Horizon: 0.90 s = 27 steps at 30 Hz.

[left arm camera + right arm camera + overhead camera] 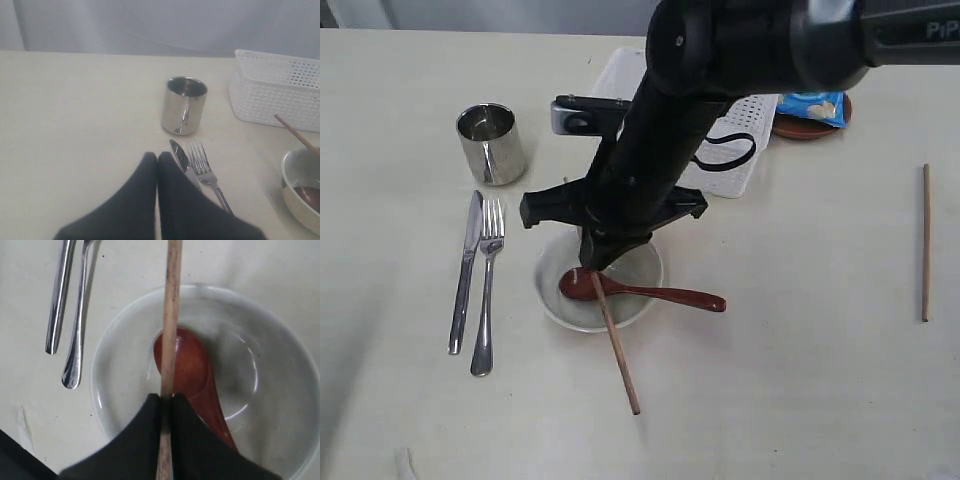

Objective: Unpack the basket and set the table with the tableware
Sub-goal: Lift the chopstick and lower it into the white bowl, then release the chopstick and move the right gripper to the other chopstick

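Right gripper (166, 398) first: it is clenched on a brown chopstick (170, 330), the stick pinched right between the two black fingers (192, 435), and it hangs directly over the cream bowl (548, 290). The chopstick slants across the bowl, passing over the head of the reddish-brown spoon (660, 294), and its free end pokes out past the rim toward the near edge of the tabletop (800, 390). I can't tell whether that end touches down. The spoon's head sits in the bowl, with the handle out over the rim, pointing toward the right edge.

Just beside the bowl on the left-edge side, knife (465, 270) and fork (486, 290) lie side by side, the knife on the outside. Beyond their tips, toward the far edge, the steel cup (492, 143) stands upright.

Left gripper (157, 161): clamped shut on nothing, fingers pressed together, held high above the tabletop, well back from the knife.

Behind the right arm, the white basket (745, 130) sits near the far edge. Just beside it on the right is the dark-brown plate (798, 131), with a blue chip bag (815, 105) lying on it. A second chopstick (925, 243) lies alone, well apart, out toward the right edge.
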Available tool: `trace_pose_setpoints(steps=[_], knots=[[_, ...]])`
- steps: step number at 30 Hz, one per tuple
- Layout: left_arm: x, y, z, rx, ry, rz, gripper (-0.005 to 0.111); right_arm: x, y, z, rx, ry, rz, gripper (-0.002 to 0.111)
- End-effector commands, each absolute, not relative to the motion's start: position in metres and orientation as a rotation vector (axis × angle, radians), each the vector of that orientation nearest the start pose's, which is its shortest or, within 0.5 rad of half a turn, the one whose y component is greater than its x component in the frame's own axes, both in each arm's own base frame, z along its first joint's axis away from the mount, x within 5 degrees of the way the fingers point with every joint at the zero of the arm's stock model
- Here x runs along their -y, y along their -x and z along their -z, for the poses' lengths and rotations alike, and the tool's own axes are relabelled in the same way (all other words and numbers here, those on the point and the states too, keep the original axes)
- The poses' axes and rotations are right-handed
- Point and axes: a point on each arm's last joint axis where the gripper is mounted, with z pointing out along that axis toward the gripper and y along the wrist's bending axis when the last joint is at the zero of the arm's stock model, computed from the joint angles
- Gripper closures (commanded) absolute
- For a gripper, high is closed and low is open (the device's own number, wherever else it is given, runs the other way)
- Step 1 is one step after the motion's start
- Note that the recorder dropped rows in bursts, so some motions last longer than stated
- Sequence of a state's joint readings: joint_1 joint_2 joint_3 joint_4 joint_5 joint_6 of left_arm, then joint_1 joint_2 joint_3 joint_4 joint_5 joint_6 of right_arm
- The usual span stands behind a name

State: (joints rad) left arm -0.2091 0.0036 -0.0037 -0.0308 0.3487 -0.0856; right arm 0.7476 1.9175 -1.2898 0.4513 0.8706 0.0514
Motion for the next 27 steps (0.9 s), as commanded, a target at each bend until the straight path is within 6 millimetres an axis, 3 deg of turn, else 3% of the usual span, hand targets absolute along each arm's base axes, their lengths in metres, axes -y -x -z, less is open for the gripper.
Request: trace_pose_setpoints(steps=[1,10,14,17,20,23,25,26,27], knots=[[0.012,-0.052,-0.182,-1.834,-0.102,0.237,0.107,-0.279,-0.257,-0.178,-3.010,0.645,-0.622,0.107],[0.012,-0.052,-0.182,-1.834,-0.102,0.237,0.107,-0.274,-0.263,-0.179,-3.004,0.596,-0.636,0.072],[0.012,-0.052,-0.182,-1.834,-0.102,0.237,0.107,-0.268,-0.265,-0.187,-3.002,0.580,-0.648,0.070],[0.012,-0.052,-0.182,-1.834,-0.102,0.237,0.107,-0.256,-0.268,-0.208,-2.964,0.587,-0.671,0.070],[0.012,-0.052,-0.182,-1.834,-0.102,0.237,0.107,-0.235,-0.271,-0.239,-2.893,0.591,-0.698,0.070],[0.012,-0.052,-0.182,-1.834,-0.102,0.237,0.107,-0.202,-0.274,-0.275,-2.808,0.563,-0.681,0.070],[0.012,-0.052,-0.182,-1.834,-0.102,0.237,0.107,-0.177,-0.277,-0.294,-2.762,0.518,-0.625,0.070],[0.012,-0.052,-0.182,-1.834,-0.102,0.237,0.107,-0.144,-0.281,-0.311,-2.720,0.441,-0.513,0.070],[0.012,-0.052,-0.182,-1.834,-0.102,0.237,0.107,-0.129,-0.283,-0.315,-2.714,0.390,-0.443,0.070]])
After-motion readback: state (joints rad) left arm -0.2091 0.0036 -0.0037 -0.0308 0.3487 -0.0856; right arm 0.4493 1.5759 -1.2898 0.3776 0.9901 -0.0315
